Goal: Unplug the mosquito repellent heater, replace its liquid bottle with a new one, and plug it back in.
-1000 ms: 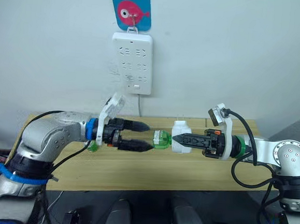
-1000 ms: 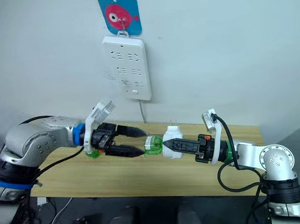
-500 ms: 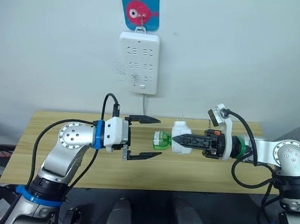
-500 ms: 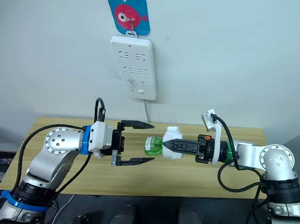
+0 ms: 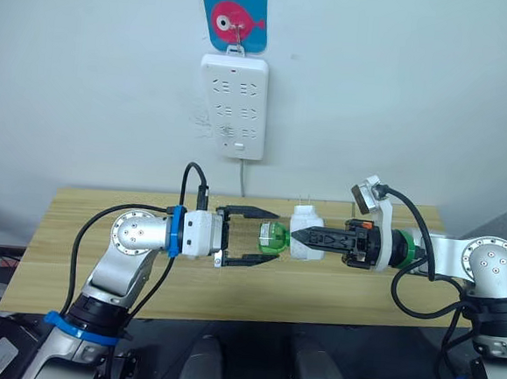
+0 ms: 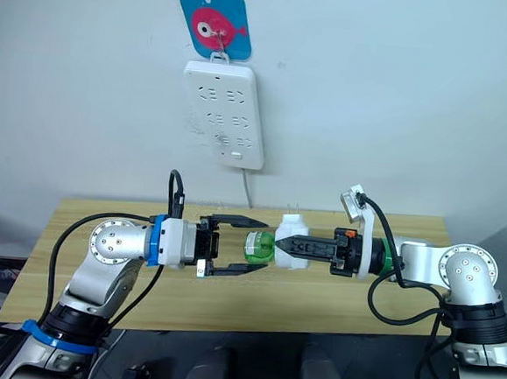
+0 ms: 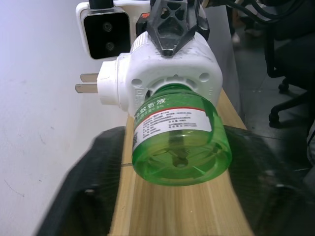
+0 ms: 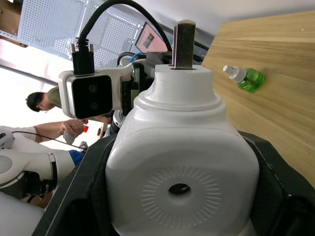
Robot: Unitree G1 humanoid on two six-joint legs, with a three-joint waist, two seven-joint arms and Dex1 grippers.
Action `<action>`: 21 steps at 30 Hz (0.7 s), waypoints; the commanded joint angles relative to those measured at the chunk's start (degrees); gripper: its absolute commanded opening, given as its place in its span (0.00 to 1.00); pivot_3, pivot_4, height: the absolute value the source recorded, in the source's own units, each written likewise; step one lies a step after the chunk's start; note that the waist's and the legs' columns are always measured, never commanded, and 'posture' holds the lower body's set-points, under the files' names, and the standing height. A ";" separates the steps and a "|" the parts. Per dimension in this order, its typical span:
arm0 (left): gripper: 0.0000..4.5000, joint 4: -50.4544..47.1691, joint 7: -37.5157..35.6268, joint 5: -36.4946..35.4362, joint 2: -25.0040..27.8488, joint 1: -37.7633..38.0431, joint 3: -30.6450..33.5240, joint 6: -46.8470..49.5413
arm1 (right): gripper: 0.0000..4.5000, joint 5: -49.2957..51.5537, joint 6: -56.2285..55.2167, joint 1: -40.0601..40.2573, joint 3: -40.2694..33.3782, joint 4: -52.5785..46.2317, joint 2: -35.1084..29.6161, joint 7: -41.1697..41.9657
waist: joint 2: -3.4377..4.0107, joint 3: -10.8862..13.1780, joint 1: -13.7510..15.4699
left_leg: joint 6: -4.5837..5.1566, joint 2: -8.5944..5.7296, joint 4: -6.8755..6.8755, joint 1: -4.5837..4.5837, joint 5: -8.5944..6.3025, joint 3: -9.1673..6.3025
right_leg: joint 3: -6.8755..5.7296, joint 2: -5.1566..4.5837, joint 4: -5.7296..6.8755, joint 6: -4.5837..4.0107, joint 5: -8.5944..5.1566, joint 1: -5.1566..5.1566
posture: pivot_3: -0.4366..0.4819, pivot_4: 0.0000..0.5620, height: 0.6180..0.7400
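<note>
Now we hold the mosquito repellent heater [image 5: 304, 232] in our right hand [image 5: 301, 235], fingers closed on its white body, up in the air above the wooden worktop [image 5: 75, 228]; its long axis lies level, running across from our right to our left; its green liquid bottle [image 5: 273, 237] sticks out of the base toward our left arm, while the domed face with the round hole [image 8: 179, 189] looks back toward our right wrist; the two metal prongs [image 7: 86, 83] point up and toward the wall; our left hand [image 5: 269, 236] is spread wide, one finger above the bottle and one below it, and we cannot tell whether either finger touches the bottle; the left wrist view meets the bottle's round bottom end-on; a second green bottle [image 8: 244, 78] stands upright on the worktop, well apart; a white power strip [image 5: 234, 107] hangs on the wall under a blue fish hook plate [image 5: 236, 16].
</note>
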 commanded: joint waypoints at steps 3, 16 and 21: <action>0.50 -3.83 0.42 -2.71 1.62 -1.33 0.96 5.14 | 0.67 1.68 0.05 -0.35 -1.90 -1.18 -0.04 0.33 | 0.00 0.00 -0.26 | 0.00 0.00 0.00 0.01 0.00 0.00 | 0.00 0.00 0.02 0.00 0.00 0.00 | 0.37 0.37 0.88; 0.50 -3.12 3.73 -35.85 16.82 -18.82 5.81 75.21 | 0.67 1.31 0.55 0.12 -1.71 -1.93 -0.56 2.03 | -0.01 0.02 -1.20 | 0.01 0.01 -0.04 0.01 0.00 -0.14 | -0.12 0.05 0.05 0.02 -0.03 0.01 | 0.39 0.36 0.88; 0.50 -2.17 2.06 -40.22 19.17 -20.08 6.34 82.47 | 0.67 1.26 0.44 0.41 -1.54 -2.30 -0.88 2.32 | 0.00 0.02 -1.25 | 0.01 0.04 -0.07 0.02 0.00 -0.15 | -0.13 0.06 0.06 0.00 -0.03 -0.02 | 0.39 0.36 0.88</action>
